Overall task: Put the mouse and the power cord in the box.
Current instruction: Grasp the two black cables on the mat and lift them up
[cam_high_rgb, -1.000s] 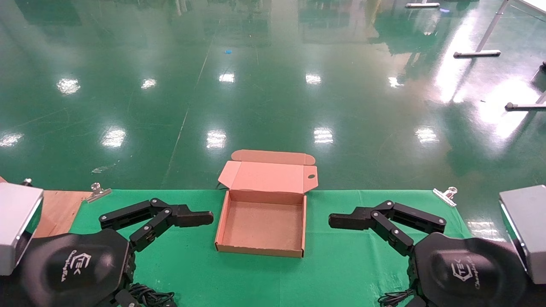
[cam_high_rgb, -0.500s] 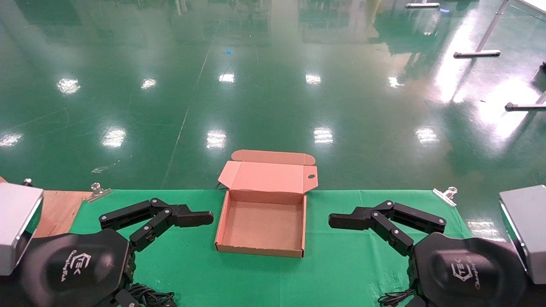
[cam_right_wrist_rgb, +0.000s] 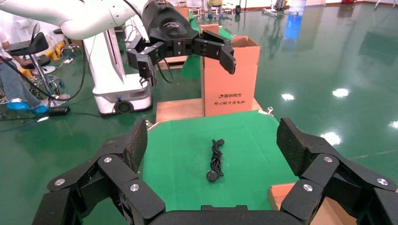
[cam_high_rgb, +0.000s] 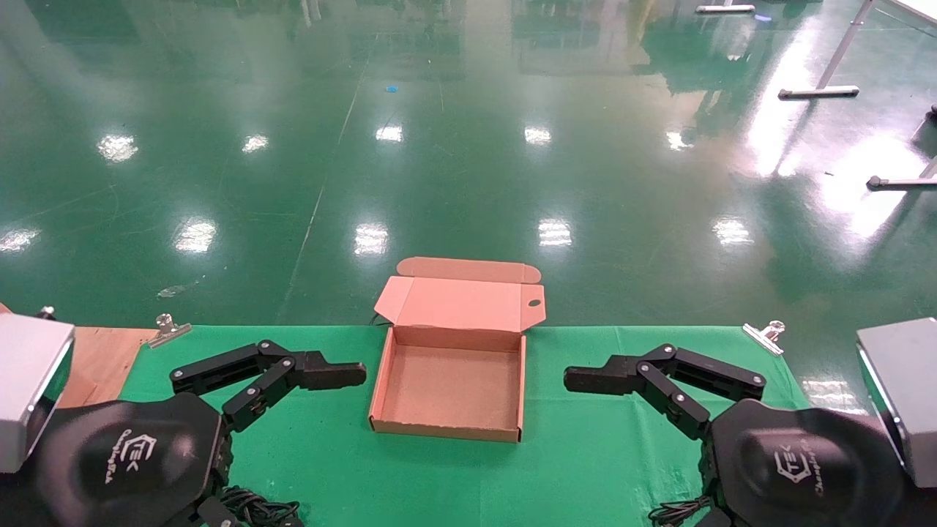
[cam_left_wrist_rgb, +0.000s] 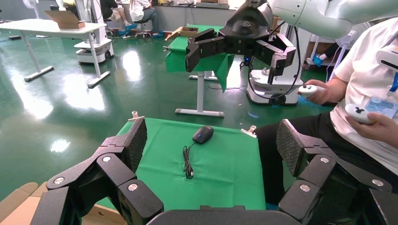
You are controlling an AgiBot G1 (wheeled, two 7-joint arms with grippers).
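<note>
Risks first:
- The mouse (cam_left_wrist_rgb: 202,134) is being trailed by its thin wire, lying loose toward the desk (cam_high_rgb: 585,454) centre. If only the body is being pinched, the wire is likely being dragged behind and left hanging over the box (cam_high_rgb: 378,395) wall, or snagged on it.
- The power cord (cam_right_wrist_rgb: 216,161) is only loosely bundled, w/ chunky plugs at both ends. A grab on one strand is prob. undoing the bundle, w/ plugs being swung or left outside the box.
- The box is light cardboard and isn't being held down. It can be shoved or tipped by any knock from a gripper or a dragged cable. The lid is being propped open at the far side and could be knocked shut.
- Both items are being largely hidden in the head view by the arms themselves; only bits of cable are being shown at the near desk edge, so approach is being judged mostly from wrist views.

Grippers:
- Left gripper (cam_right_wrist_rgb: 184,61): being held fully spread, released, nothing grasped or touched. It's being hovered left of the box, pointed at it. The power cord is lying on the desk on this side.
- Right gripper (cam_left_wrist_rgb: 238,54): same, spread wide, nothing being gripped, being hovered right of the box. The mouse is lying on the desk on this side.
- Box interior is being shown w/ nothing in it; neither item is placed yet.
</note>
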